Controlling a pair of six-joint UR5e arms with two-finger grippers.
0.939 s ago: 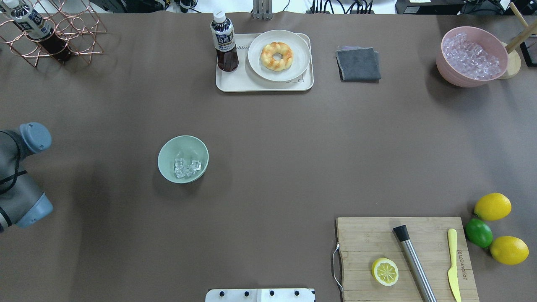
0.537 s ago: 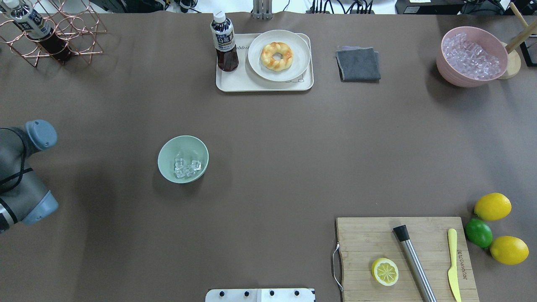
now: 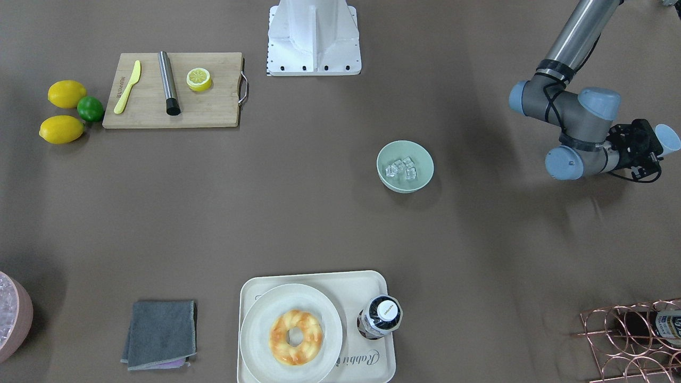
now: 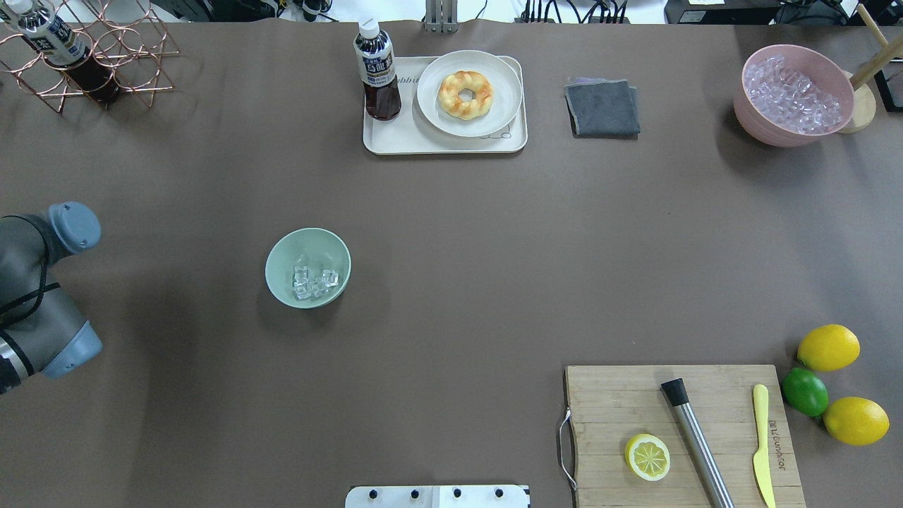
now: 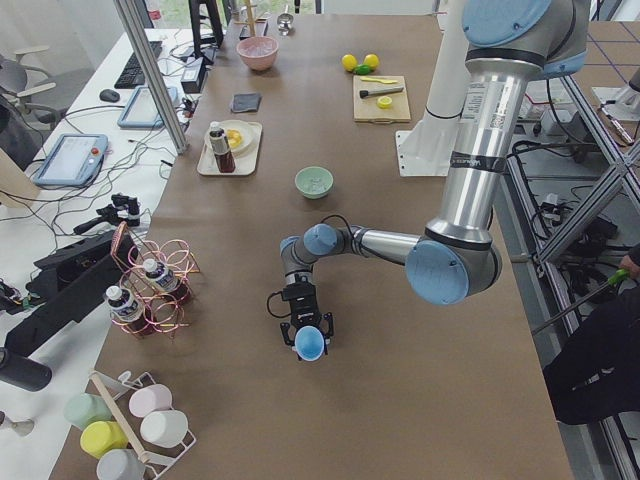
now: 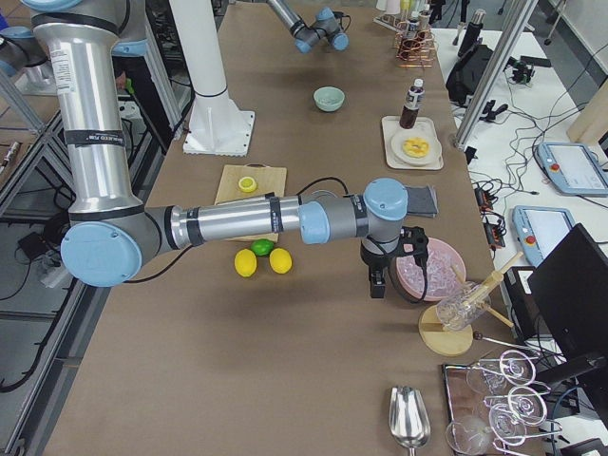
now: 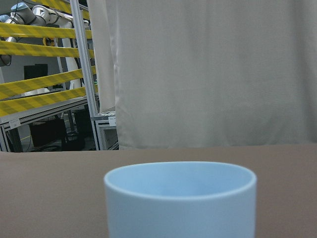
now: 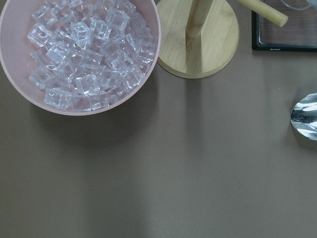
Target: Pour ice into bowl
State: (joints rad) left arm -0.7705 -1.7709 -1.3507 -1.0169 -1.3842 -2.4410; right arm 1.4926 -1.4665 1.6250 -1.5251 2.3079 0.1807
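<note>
The pale mint-green bowl point(image 4: 307, 268) point(image 3: 405, 165) stands left of the table's middle. A few clear ice cubes point(image 4: 314, 281) point(image 3: 403, 167) lie inside it. My left gripper point(image 3: 657, 141) point(image 5: 308, 335) is far out at the table's left end, well away from the bowl, and is shut on a light blue cup point(image 3: 667, 139) point(image 7: 181, 198). The cup's inside looks empty in the left wrist view. My right gripper point(image 6: 378, 280) is beside the pink bowl and is open.
A pink bowl point(image 4: 794, 95) point(image 8: 79, 54) heaped with ice sits far right by a wooden stand point(image 8: 198, 39). A tray point(image 4: 444, 106) carries a doughnut plate and a bottle. A grey cloth point(image 4: 602, 107), cutting board point(image 4: 681, 430), lemons and copper rack point(image 4: 92, 56) line the edges.
My left arm's wrist joints have shifted slightly to the right at the overhead view's left edge. The bowl and its ice have not moved.
</note>
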